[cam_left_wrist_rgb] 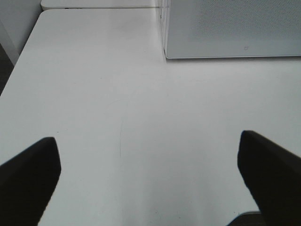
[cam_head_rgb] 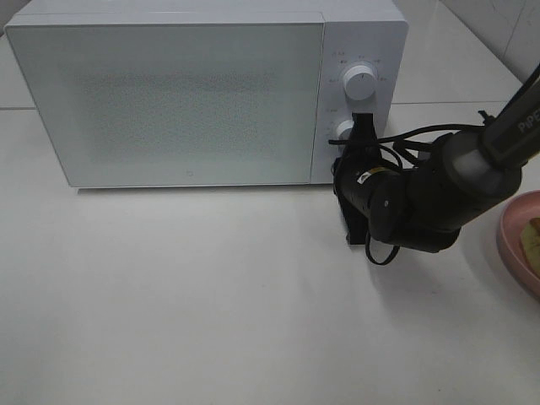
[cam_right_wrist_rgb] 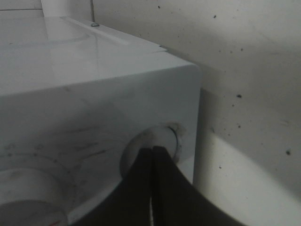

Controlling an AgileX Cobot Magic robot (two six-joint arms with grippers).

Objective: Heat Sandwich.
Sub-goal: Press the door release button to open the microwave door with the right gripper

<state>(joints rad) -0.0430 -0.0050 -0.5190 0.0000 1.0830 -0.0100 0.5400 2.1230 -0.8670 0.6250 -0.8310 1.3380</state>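
The sandwich, right of the microwave, is likely soft and light, best pinched gently across its crusts; left jaws stand spread, right jaws pressed together.

White microwave, dotted door; pink plate.

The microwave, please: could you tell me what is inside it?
The microwave door is shut and frosted, so the inside is hidden. A bit of sandwich shows on the pink plate, outside.

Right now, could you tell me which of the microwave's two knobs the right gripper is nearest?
The lower knob: the shut right gripper points right at it, while the upper knob stands clear above.
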